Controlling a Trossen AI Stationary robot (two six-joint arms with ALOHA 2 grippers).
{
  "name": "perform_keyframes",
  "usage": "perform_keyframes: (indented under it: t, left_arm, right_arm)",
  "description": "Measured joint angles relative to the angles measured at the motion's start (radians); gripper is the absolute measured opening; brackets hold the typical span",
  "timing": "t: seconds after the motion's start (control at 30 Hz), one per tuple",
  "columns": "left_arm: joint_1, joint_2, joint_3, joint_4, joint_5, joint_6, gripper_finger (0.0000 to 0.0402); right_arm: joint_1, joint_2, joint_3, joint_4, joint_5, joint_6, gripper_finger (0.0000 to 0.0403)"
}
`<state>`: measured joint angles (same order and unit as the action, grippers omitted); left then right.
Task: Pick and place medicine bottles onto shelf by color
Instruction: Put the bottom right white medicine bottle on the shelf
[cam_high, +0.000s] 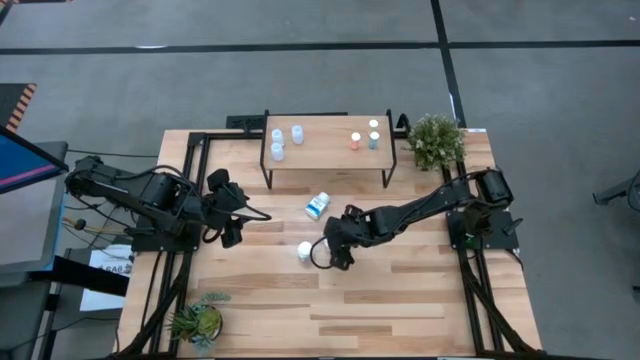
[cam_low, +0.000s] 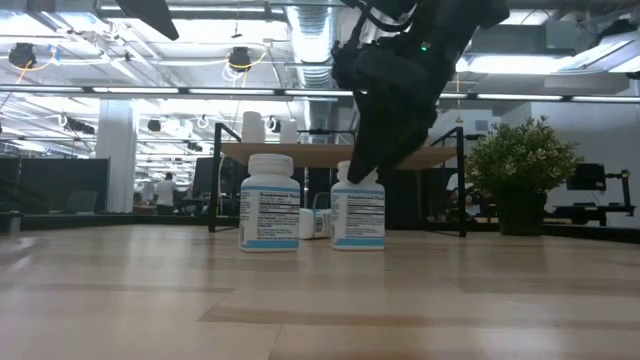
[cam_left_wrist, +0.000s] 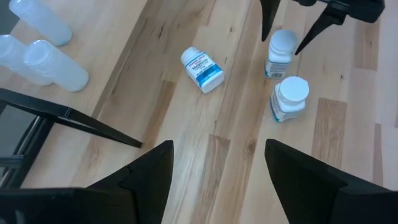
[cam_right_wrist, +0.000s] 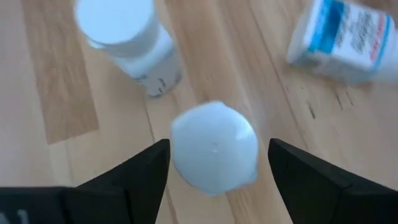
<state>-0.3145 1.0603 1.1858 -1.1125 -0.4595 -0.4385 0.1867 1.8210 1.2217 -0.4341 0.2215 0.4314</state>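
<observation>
White medicine bottles are the items under check. Three larger ones with blue labels sit on the plank desk (cam_high: 400, 300) in front of the shelf (cam_high: 330, 160). One lying bottle (cam_high: 317, 206) rests on its side just in front of the shelf's near edge. A second, free-standing bottle (cam_high: 304, 250) stands upright, nearer the desk's middle. A third, capped bottle (cam_right_wrist: 213, 148) stands upright just beside the free-standing one, directly under the right pincer (cam_high: 338, 252).

Right pincer: lowered over the capped bottle, fingers spread wide on either side of the cap, with a visible gap on both sides in the right wrist view. No grip is made. In the low view the arm comes down onto the right-hand one of the two standing bottles.

Left pincer (cam_high: 228, 215): open, holding nothing, raised over the desk's left side, well apart from the bottles.

Shelf top: three clear small bottles (cam_high: 278, 142) are grouped at its left end. An orange-capped bottle (cam_high: 355, 140) and two pale bottles (cam_high: 374, 133) stand at its right end.

A potted plant (cam_high: 436, 142) stands just beside the shelf's right end; another plant (cam_high: 197, 320) sits at the desk's near left corner.
</observation>
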Motion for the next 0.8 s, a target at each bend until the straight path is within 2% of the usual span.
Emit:
perform_keyframes:
  t: [0.27, 0.5, 0.8]
  left_arm:
    - [0.000, 0.000, 0.000, 0.000, 0.000, -0.001, 0.0240]
    - [0.000, 0.000, 0.000, 0.000, 0.001, -0.001, 0.0240]
    - [0.000, 0.000, 0.000, 0.000, 0.001, 0.000, 0.0240]
  right_arm:
    - [-0.020, 0.000, 0.000, 0.046, -0.073, -0.146, 0.0291]
    - [-0.031, 0.000, -0.017, 0.044, -0.138, -0.178, 0.0291]
    - [-0.039, 0.000, -0.017, 0.064, -0.149, -0.178, 0.0281]
